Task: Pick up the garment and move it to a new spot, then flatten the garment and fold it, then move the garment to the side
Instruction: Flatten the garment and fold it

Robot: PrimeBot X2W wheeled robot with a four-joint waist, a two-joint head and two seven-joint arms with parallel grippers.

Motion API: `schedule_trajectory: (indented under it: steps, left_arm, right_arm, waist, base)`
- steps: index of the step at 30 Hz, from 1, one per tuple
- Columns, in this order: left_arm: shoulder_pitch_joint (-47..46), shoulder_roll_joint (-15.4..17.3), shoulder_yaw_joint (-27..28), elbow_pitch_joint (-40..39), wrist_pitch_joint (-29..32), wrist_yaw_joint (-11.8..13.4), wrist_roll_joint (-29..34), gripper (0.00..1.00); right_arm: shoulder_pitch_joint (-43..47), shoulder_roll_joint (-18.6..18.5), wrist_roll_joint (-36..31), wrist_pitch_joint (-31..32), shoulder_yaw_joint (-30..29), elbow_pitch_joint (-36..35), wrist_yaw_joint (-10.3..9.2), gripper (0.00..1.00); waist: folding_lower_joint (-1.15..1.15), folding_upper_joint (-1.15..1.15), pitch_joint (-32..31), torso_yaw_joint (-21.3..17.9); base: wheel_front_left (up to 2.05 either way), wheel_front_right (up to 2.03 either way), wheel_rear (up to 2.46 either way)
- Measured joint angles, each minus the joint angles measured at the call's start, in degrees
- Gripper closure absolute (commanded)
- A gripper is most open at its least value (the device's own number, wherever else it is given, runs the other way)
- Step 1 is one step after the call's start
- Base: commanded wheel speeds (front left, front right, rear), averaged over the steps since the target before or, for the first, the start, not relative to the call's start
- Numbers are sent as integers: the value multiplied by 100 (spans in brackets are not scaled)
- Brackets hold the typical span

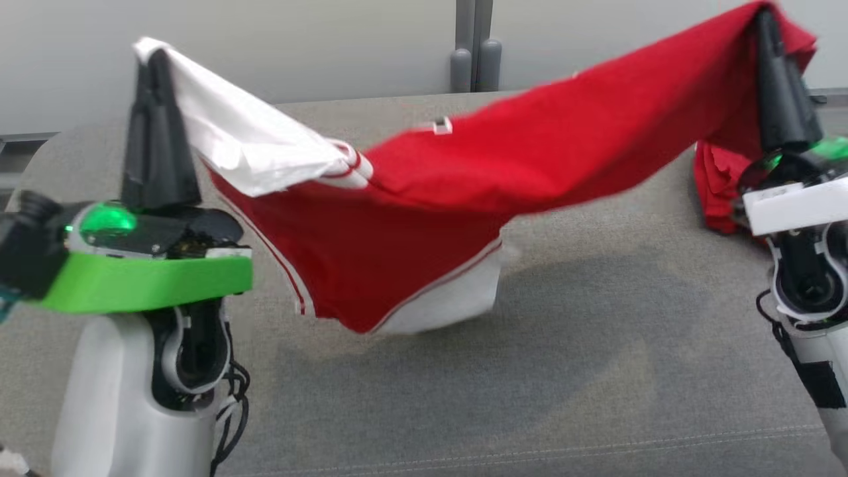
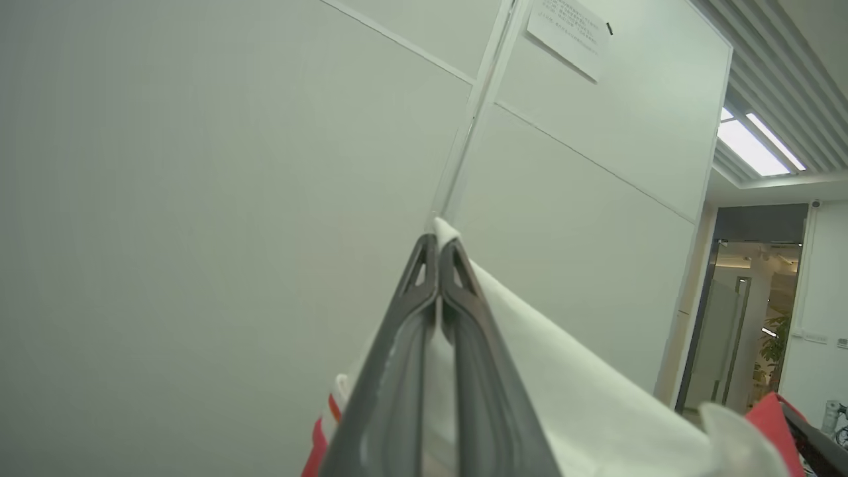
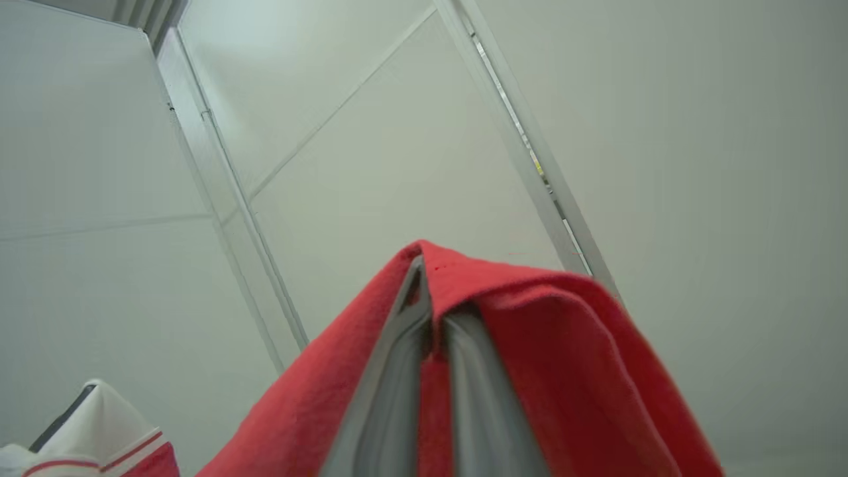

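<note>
The garment (image 1: 530,152) is a red shirt with white sleeves and white trim, stretched in the air between my two grippers above the grey table (image 1: 596,331). My left gripper (image 1: 154,56) is shut on a white sleeve at the upper left; the left wrist view shows the white cloth (image 2: 530,344) pinched at the tips of my left gripper (image 2: 437,238). My right gripper (image 1: 767,20) is shut on red cloth at the upper right, which drapes over its fingers (image 3: 397,371) in the right wrist view. The shirt's lower part hangs down near the table.
A pale wall with a grey post (image 1: 474,46) runs behind the table. The table's rounded far-left corner (image 1: 46,146) shows in the head view. A doorway (image 2: 748,318) opens at the right of the left wrist view.
</note>
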Motion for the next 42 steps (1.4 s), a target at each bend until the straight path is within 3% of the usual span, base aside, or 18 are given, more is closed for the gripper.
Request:
schedule_trajectory:
  steps: [5, 10, 13, 17, 20, 28, 35, 40, 41, 42]
  left_arm:
    - [11, -25, -157, 1093, 717, 183, -638, 100]
    - [-580, -51, -91, 2257, 920, 415, -803, 100]
    - [-1546, -81, 105, 2203, 597, 485, -1085, 100]
    - [-2245, -80, 121, 1893, 345, 486, -1742, 100]
    - [-1847, -85, 66, 1964, 360, 532, -2026, 100]
    - [459, -62, -514, 2525, 465, 654, -2462, 100]
    - [890, -54, -1000, 2721, 257, 659, -2675, 100]
    - [749, -44, -1076, 2733, 152, 659, -2671, 100]
    - [682, -43, -1081, 2736, 131, 659, -2665, 100]
    - [612, -43, -1084, 2737, 101, 659, -2663, 100]
  right_arm:
    - [73, -18, 428, 1087, 588, 1057, -18, 100]
    - [-894, -156, -233, 1567, 801, 2265, -380, 100]
    - [-1938, -143, -528, 1340, 466, 2376, -567, 100]
    - [-2623, -51, -422, 1308, 328, 2476, -597, 100]
    - [-2353, 31, -259, 1860, 702, 2947, -622, 100]
    - [-1183, 66, 111, 3317, 1284, 4056, -766, 100]
    - [-1223, -90, -35, 3300, 1269, 4300, -764, 100]
    - [-1522, 131, -109, 3018, 1221, 4386, -757, 100]
    - [-1587, 185, -165, 2940, 1225, 4403, -756, 98]
    - [-1647, 229, -213, 2850, 1224, 4441, -759, 75]
  waist:
    - [0, 0, 31, 1]
    - [0, 0, 67, 64]
    - [0, 0, 54, 143]
    - [0, 0, 24, 250]
    - [0, 0, 56, 307]
    - [0, 0, 332, 404]
    - [0, 0, 603, 568]
    - [0, 0, 769, 687]
    - [0, 0, 800, 702]
    - [0, 0, 832, 713]
  base:
    - [0, 0, 0]
    - [0, 0, 0]
    - [0, 0, 0]
    - [0, 0, 0]
    - [0, 0, 0]
    - [0, 0, 0]
    - [0, 0, 0]
    - [0, 0, 0]
    - [0, 0, 0]
    - [0, 0, 0]
